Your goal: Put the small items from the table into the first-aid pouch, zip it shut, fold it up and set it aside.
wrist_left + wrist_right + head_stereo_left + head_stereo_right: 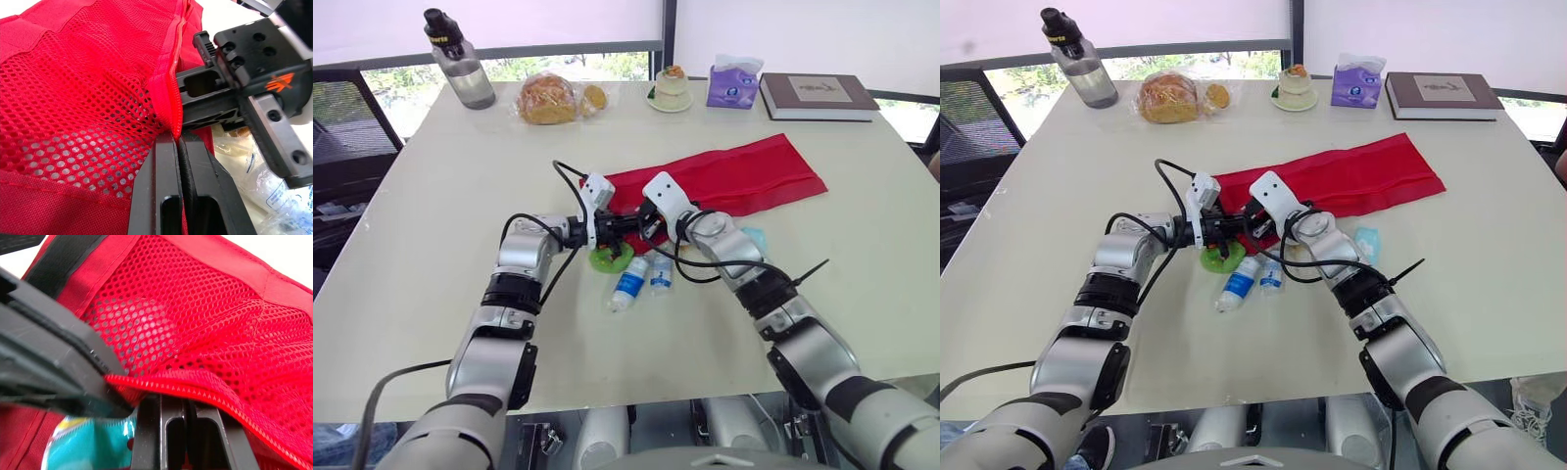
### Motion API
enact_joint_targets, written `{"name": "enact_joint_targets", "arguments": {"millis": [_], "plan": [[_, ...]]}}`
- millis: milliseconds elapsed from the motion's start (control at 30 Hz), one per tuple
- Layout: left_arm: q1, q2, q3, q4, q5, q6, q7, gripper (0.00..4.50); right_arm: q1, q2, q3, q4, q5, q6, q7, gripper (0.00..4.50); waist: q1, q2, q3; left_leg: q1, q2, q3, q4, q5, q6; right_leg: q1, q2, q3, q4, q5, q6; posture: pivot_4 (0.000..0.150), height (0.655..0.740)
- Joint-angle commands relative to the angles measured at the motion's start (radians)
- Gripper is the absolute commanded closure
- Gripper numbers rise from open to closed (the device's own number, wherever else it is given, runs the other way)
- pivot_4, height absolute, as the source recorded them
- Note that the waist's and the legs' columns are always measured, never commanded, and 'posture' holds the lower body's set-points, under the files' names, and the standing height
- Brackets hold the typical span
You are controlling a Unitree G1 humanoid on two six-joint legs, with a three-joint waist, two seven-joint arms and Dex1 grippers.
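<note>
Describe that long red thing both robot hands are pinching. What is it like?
The red pouch lies unrolled as a long strip of woven fabric, slanting across the white table from the middle toward its far right side. Inside are red mesh pockets edged by a red zipper. Its near end is bunched up where the left gripper and the right gripper each pinch the zipper edge, fingers shut on it. The rest lies flat.
</note>
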Motion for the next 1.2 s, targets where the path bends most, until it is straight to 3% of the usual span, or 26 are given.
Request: {"name": "enact_joint_targets", "arguments": {"millis": [33, 400, 533, 667, 967, 1200], "plan": [[-0.001, -0.007, -0.017, -0.022, -0.009, -0.006, -0.030, 4.50, -0.037, 0.028, -0.032, -0.034, -0.001, -0.048, -0.002, 4.44, 0.000, 0.000, 0.000, 0.000, 0.000, 0.000, 0.000, 0.000, 0.000, 0.000, 0.000, 0.000, 0.000, 0.000, 0.000, 0.150, 0.7387], [-0.010, 0.007, -0.005, 0.008, -0.003, -0.024, -0.040, 4.50, 0.128, -0.161, 0.001, -0.459, 0.067, 0.208, 0.251, 4.44, 0.001, 0.000, 0.000, -0.001, 0.000, 0.000, 0.000, 0.000, 0.000, -0.001, 0.000, 0.000, 0.000, 0.000, 0.000, 0.150, 0.7387], [-0.017, 0.006, -0.007, 0.019, -0.002, -0.031, -0.044, 4.50, 0.168, -0.173, 0.035, -0.521, 0.074, 0.262, 0.274, 4.44, -0.001, 0.000, 0.000, 0.000, 0.000, 0.000, 0.000, 0.000, 0.000, -0.001, 0.001, 0.000, 0.001, 0.000, 0.000, 0.150, 0.7387], [-0.022, 0.006, -0.007, 0.018, -0.004, -0.029, -0.048, 4.50, 0.164, -0.135, 0.055, -0.462, 0.049, 0.241, 0.242, 4.44, 0.000, 0.000, 0.000, 0.000, 0.000, 0.000, 0.000, 0.000, 0.000, -0.001, 0.001, 0.000, 0.001, 0.000, 0.000, 0.150, 0.7387], [-0.010, 0.012, -0.009, -0.009, -0.013, -0.011, -0.057, 4.50, 0.046, 0.016, -0.022, -0.139, 0.001, 0.033, 0.075, 4.44, -0.003, 0.000, 0.000, 0.000, 0.000, 0.000, 0.001, 0.000, 0.000, -0.001, 0.001, 0.001, 0.002, 0.000, 0.000, 0.150, 0.7387], [0.006, 0.016, -0.008, -0.031, -0.017, 0.001, -0.058, 4.50, -0.017, 0.038, -0.066, 0.023, -0.024, -0.136, 0.012, 4.44, -0.002, 0.000, 0.000, 0.000, 0.001, 0.000, 0.002, 0.000, 0.000, -0.001, 0.001, 0.001, 0.002, 0.000, 0.000, 0.150, 0.7387]]}}
